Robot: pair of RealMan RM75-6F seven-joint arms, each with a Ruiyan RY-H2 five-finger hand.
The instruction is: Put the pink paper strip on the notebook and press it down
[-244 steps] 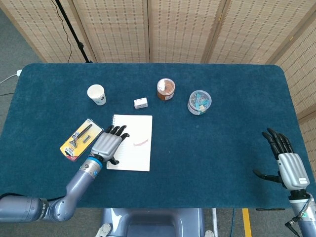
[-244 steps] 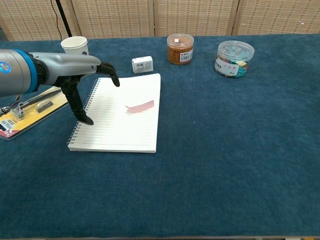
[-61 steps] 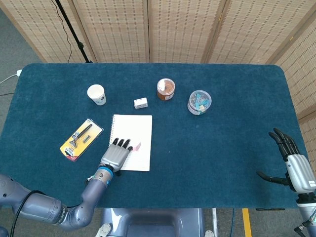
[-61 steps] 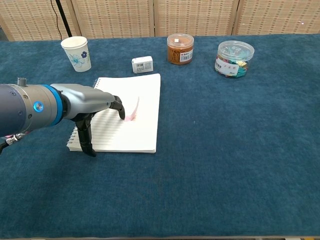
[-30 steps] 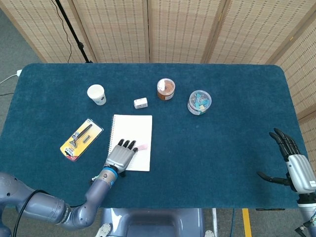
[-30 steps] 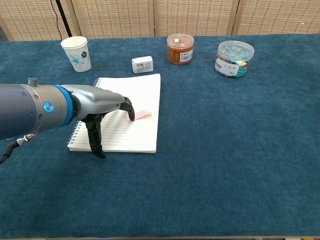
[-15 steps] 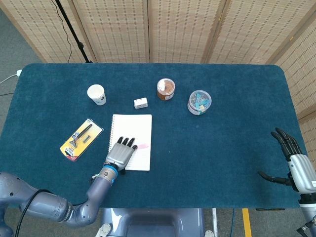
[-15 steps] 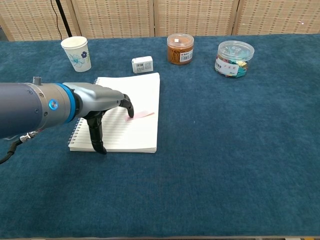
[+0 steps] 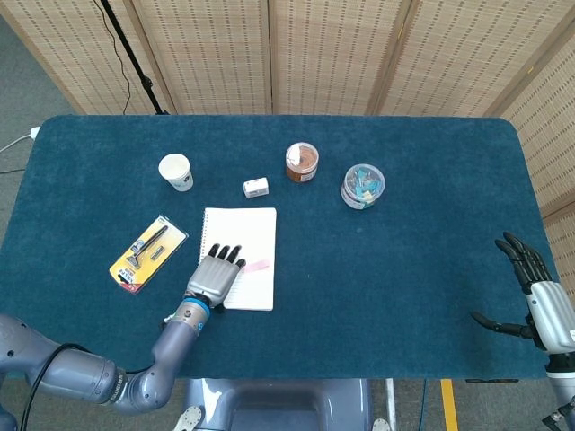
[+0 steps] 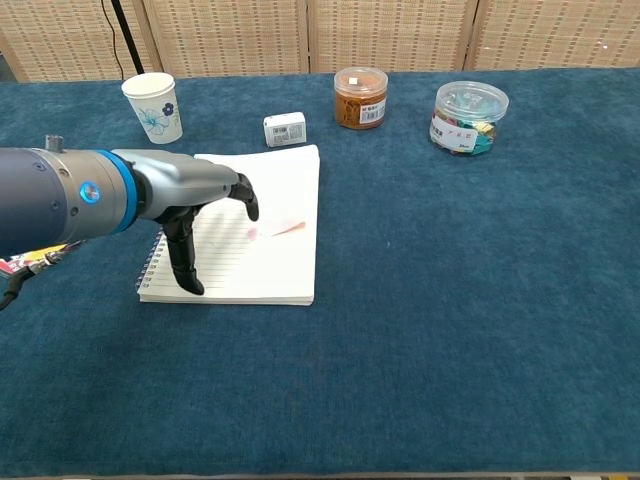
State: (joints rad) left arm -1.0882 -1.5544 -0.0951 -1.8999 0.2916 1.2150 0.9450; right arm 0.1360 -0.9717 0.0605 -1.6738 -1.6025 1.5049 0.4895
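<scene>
Pink paper strip (image 10: 277, 229) lying on the notebook (image 10: 285, 270), toward its right half, one end apparently lifting slightly off the page. To press well, the fingertips should come down flat along the strip's length and push straight down, without sliding, so that the strip neither curls nor drags and the notebook stays put. Left hand (image 9: 214, 275) over the notebook's left part, fingers spread and extended, grasping nothing; in the chest view its dark fingertips (image 10: 247, 203) sit just left of the strip, whether touching the page cannot be told. Right hand (image 9: 537, 296) at the table's (image 9: 404, 260) right edge, released, fingers apart, well away from the notebook.
</scene>
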